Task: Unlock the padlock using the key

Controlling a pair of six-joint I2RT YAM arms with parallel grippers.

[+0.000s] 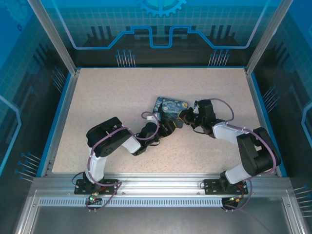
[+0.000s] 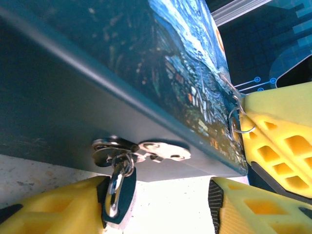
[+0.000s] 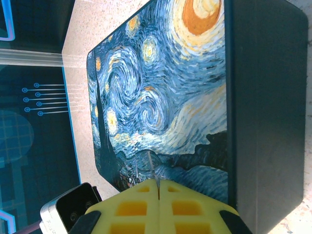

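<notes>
Padlock (image 2: 105, 147) sits at the hasp (image 2: 163, 150) on the box's (image 2: 58, 97) dark side, dangling between the left tool's (image 2: 156, 212) spread, empty jaws. The right tool (image 3: 158, 187) is clenched on the key, over the painted lid, I'd say. Best to hold the key's head squarely, then turn without tugging.

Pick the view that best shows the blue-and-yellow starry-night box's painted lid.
Right wrist: the blue-and-yellow starry-night box lies close up, its painted swirls and stars plain. Top external shows it small and distant; left wrist shows mostly its dark side and a slanted strip of lid.
</notes>
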